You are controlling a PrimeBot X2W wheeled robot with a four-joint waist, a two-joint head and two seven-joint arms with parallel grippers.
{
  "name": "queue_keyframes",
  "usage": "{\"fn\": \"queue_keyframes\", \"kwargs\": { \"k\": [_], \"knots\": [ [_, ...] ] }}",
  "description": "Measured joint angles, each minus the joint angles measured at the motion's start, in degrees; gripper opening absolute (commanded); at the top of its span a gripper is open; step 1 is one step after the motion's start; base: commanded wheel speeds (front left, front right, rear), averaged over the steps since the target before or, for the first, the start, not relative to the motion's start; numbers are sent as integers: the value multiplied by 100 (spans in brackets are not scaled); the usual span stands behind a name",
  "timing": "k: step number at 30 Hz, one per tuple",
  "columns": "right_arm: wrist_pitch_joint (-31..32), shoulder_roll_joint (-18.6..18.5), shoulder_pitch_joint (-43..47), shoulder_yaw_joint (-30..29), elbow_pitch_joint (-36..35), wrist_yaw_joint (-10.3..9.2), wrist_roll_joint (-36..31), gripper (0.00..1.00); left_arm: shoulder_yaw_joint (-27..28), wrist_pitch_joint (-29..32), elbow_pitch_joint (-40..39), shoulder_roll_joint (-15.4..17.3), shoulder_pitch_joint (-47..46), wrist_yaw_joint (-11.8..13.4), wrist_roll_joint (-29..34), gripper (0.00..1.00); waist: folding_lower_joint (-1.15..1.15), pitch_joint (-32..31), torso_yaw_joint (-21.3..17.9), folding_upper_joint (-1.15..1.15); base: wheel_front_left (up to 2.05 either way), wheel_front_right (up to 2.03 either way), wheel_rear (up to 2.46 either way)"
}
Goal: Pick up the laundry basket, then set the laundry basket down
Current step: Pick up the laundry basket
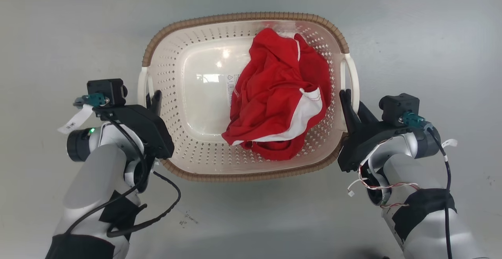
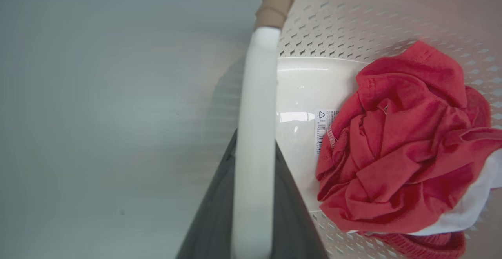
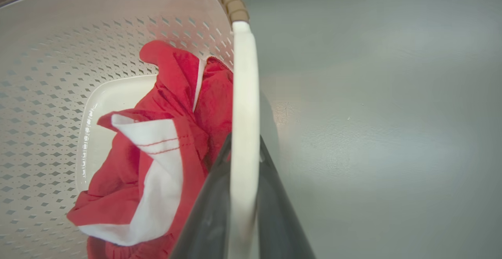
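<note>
Head view shows the laundry basket (image 1: 251, 17), grey floor (image 1: 59, 23) under it, stretched with its long axis from the left hand (image 1: 153, 98) to the right hand (image 1: 352, 100), each hand closed on the white handle (image 2: 257, 133) at its own side, both equally near.

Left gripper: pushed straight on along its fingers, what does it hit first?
The left gripper straddles the white handle of the laundry basket; going straight it would slide along that and probably meet the brown rim where the handle ends. Depth is unclear.
</note>
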Motion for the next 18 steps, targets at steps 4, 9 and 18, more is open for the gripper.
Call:
{"fn": "queue_keyframes", "kwargs": {
  "k": [4,9,18],
  "knots": [
    [-57,47,5,22,298,49,13,0,2,-74,285,-77,27,-9,-40,0,0,-141,4,0,0,0,0],
    [-130,77,18,21,634,78,54,0,23,-196,578,-193,69,-51,-103,0,0,-368,12,0,0,0,0],
    [-188,169,37,51,1140,200,105,0,111,-325,1079,-327,274,-102,-269,0,0,-861,31,0,0,0,0]
  ]
}}
